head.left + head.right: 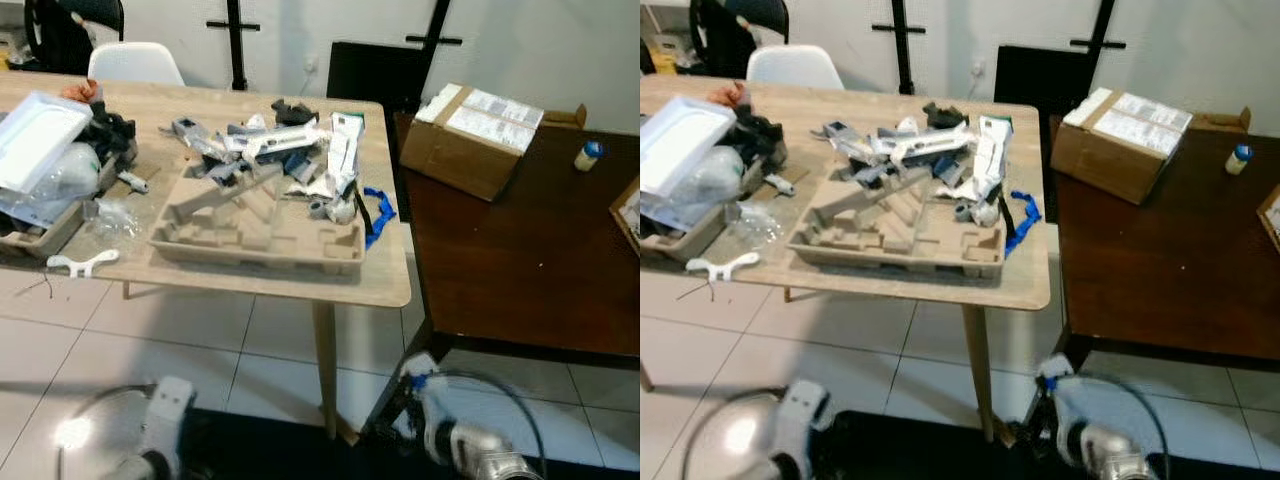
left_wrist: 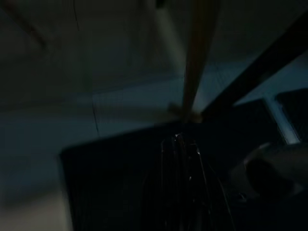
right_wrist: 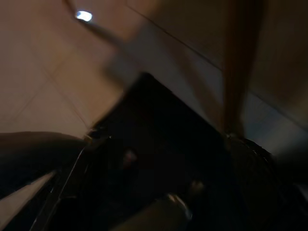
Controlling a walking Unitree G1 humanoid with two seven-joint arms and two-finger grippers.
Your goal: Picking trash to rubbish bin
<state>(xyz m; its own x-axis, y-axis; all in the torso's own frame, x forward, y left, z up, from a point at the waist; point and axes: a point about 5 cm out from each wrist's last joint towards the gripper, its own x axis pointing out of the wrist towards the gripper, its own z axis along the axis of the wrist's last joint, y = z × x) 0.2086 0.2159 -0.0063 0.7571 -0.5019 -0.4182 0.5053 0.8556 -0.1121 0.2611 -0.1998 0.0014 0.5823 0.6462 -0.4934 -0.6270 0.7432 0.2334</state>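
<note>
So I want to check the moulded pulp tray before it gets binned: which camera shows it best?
The left eye view: the pulp tray sits whole and sharp at the front of the wooden table, with trash piled behind it. The right eye view gives nearly the same look. The wrist views are dark, showing floor and table legs instead.

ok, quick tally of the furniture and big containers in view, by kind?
Tables: 2, light wood table and dark brown table
Chairs: 2, white chair and black chair
Cardboard boxes: at least 2, cardboard box and another at the right edge
Moulded pulp trays: 2, pulp tray and a second pulp tray at the left edge
Total: at least 8
</note>
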